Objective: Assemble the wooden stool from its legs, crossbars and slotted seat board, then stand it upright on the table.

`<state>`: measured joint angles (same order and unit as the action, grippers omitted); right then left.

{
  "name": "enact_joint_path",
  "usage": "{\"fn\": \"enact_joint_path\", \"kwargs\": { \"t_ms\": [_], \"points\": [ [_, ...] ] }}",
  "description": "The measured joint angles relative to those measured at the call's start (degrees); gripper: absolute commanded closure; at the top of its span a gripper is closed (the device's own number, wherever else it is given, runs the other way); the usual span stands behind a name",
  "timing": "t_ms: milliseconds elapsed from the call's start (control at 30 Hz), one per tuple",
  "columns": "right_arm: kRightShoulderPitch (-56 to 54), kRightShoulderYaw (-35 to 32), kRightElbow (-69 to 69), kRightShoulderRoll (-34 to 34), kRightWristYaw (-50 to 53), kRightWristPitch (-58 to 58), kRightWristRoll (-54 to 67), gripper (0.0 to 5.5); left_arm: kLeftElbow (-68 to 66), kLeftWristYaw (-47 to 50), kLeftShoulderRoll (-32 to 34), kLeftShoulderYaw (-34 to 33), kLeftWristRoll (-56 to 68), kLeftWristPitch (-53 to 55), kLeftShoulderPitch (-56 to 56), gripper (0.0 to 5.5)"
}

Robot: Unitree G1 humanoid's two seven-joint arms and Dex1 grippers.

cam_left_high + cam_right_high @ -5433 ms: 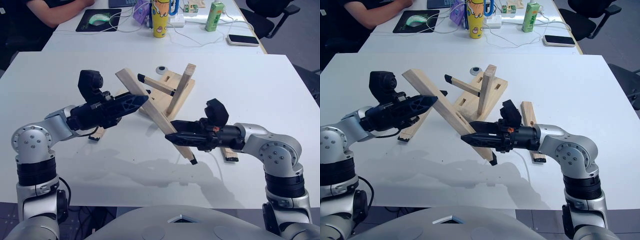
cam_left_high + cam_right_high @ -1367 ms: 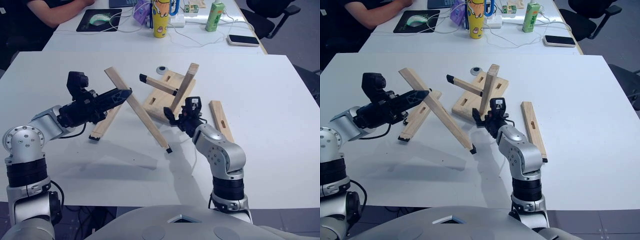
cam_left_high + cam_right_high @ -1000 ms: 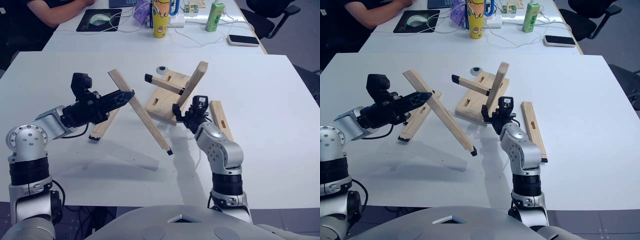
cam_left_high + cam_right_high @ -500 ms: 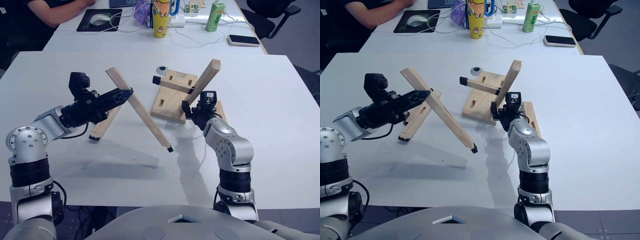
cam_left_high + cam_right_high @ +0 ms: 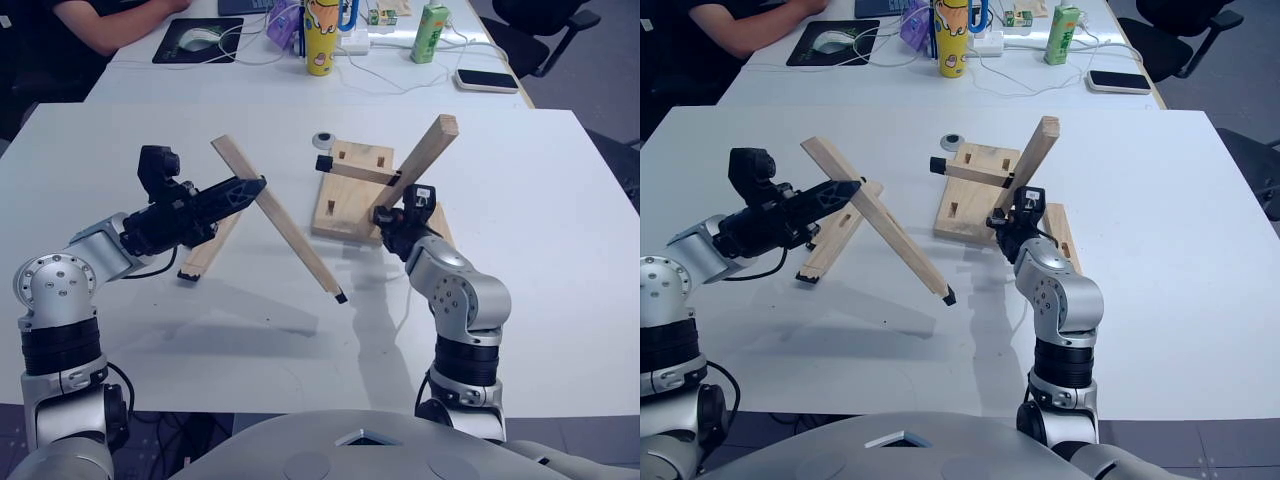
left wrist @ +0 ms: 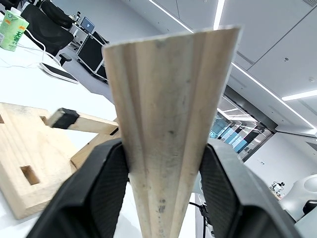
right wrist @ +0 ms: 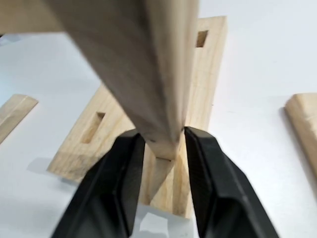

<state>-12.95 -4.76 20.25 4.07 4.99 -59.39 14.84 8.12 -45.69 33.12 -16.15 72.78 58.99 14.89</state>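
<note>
Seat board [image 5: 345, 195] sits at upper centre on the table [image 5: 550, 200], right end effector [image 5: 384, 216] clamped on its tilted leg [image 5: 422, 158], left end effector [image 5: 252, 187] clamped on a diagonal leg [image 5: 290, 238] at centre left.

Office: desk [image 5: 200, 82] w/ mousepad [image 5: 197, 40], phone [image 5: 485, 79], swivel chair [image 5: 540, 30].

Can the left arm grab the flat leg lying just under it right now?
Probably not yet: the left end effector is shut on the slanted leg. The flat leg lies close beneath, so reach looks fine once it lets go.
</note>
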Motion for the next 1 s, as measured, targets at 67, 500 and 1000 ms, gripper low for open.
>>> {"fn": "enact_joint_path", "kwargs": {
  "t_ms": [67,500,1000],
  "points": [
    [0.0,0.1,0.2,-0.4,-0.1,-0.2,-0.1,4.53,0.3,0.1,-0.1,-0.1,0.0,0.0,-0.4,3.41],
    [4.0,-0.8,8.6,-16.7,-13.3,-9.7,4.8,4.53,5.3,3.5,-1.4,-3.8,0.0,-4.2,-4.0,3.41],
    [4.9,-1.0,5.7,-20.2,-18.7,-6.5,6.4,2.70,6.1,5.2,-3.4,-1.7,-15.2,-17.7,-4.7,3.41]
  ]
}}
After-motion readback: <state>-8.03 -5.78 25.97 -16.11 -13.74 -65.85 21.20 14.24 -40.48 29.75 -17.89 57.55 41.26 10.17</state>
